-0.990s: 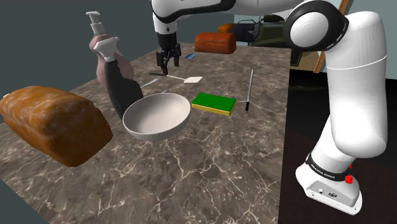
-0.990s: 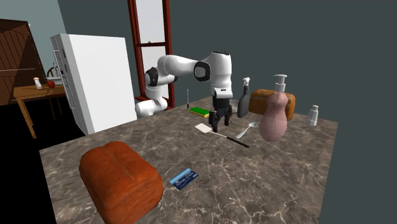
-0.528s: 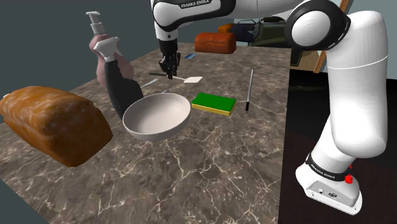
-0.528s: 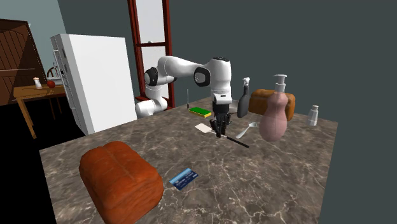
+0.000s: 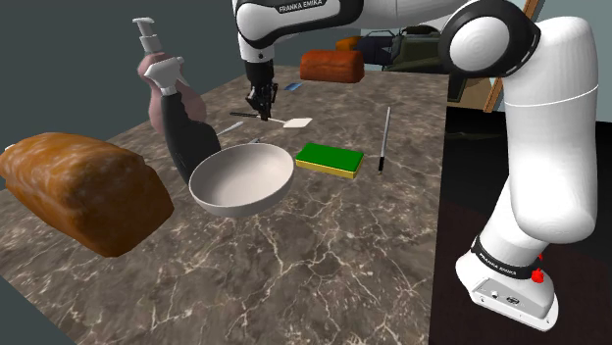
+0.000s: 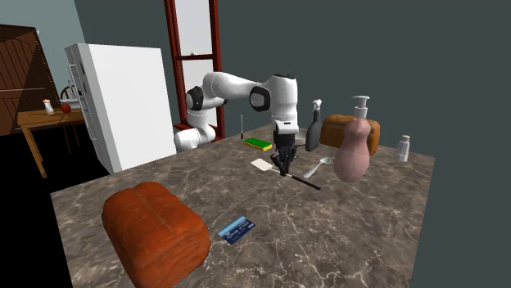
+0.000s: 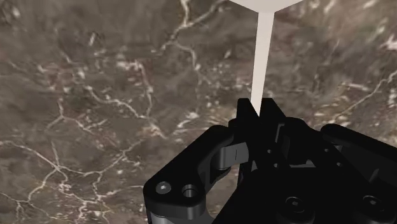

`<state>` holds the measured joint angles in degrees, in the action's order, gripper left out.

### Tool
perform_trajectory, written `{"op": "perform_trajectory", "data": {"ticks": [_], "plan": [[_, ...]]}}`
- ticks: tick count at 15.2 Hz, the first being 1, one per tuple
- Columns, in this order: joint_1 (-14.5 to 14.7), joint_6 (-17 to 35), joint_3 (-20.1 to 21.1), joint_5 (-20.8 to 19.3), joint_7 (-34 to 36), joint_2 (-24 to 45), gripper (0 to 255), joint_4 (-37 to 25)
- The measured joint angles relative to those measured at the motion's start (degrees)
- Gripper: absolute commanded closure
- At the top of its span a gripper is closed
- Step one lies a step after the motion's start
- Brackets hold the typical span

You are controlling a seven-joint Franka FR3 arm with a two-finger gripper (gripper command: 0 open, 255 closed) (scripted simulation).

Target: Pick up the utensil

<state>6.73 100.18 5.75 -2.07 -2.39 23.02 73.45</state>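
Note:
A spatula with a white blade and a thin dark handle lies on the marble counter. My black gripper stands upright over it and is shut on the spatula where the white neck meets the handle. In the second exterior view the gripper is down at the counter, with the blade on one side and the dark handle on the other. In the wrist view the white neck runs from the blade into the closed fingers.
A white bowl, a green sponge and a dark thin stick lie nearer the stand. A dark spray bottle, a pink soap dispenser, a white spoon and a bread loaf stand around; another loaf is at the far end.
The gripper came down onto the spatula and its fingers, open a second ago, closed on the neck. The spatula has not moved on the counter.

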Motion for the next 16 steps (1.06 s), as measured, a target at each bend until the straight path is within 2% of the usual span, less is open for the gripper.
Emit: {"op": "perform_trajectory", "data": {"ticks": [4,16], "plan": [[0.15,-2.44,0.03,-0.05,0.07,0.42,255,-2.85],[0.80,-14.31,-0.01,-0.46,-0.01,5.02,255,-19.34]]}}
